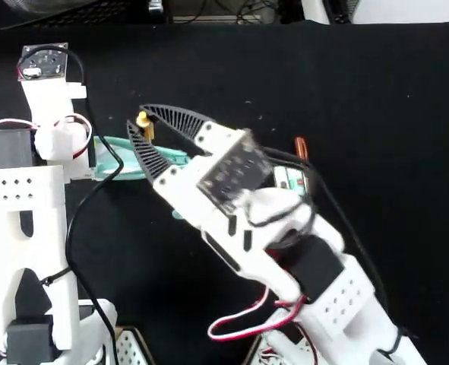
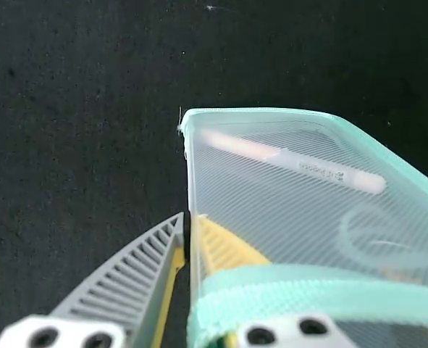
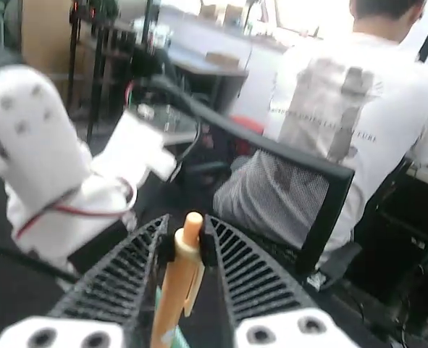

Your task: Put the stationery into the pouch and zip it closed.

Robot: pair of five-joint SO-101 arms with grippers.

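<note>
Table (image 1: 376, 99): black cloth; its near edge is covered by both arms.
Right arm (image 1: 285, 243): comes in from 5 o'clock and points toward 10 o'clock, and lies over the middle of the table.
Left arm (image 1: 26, 198): stands along the 9 o'clock side, with its wrist over the pouch's end.
Pouch (image 1: 116, 143): a mint strip at about 9 o'clock of the table's middle, largely hidden by the left wrist, a cable and the right fingers. In the left wrist view the pouch (image 2: 286, 217) is a clear ribbed film with a mint rim, cut off at the frame's edge.
Right gripper (image 1: 137, 123): pressed together on the orange pen (image 1: 143, 119), just above the pouch. Its own view shows the right gripper (image 3: 185, 226) with the pen (image 3: 177, 290) upright between the ribbed fingers.
Left gripper (image 2: 190, 221): pinches the pouch's wall; one finger is blurred behind the film.
White pen (image 2: 293, 163): inside the pouch.
Loop shape (image 2: 373, 239): inside the pouch, too hazy to name.
Orange item (image 1: 300, 146): at 3 o'clock of the right gripper, mostly under the arm.
</note>
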